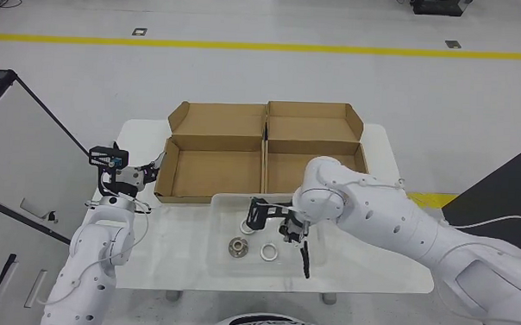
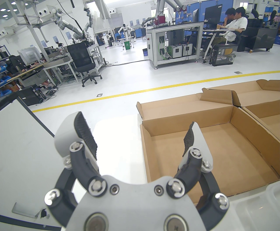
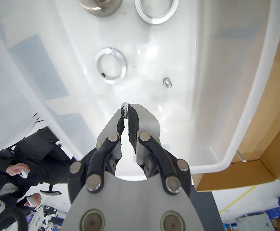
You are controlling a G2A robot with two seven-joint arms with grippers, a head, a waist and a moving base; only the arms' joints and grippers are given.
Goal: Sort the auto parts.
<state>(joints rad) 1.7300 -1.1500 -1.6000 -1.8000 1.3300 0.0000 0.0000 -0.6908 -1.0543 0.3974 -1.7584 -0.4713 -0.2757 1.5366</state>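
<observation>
Near tray's end wall: right gripper clamped on small bolt, just above tray floor.
Handling: looks light, rigid, slick; a fingertip pinch on the threads could pivot.
Left gripper: open, beside cardboard box.

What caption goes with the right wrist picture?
Right gripper pinching a bolt in the white bin of metal rings.

Entry: no legible text, label, number or sign observed anywhere on the worktop or its contents.
</observation>
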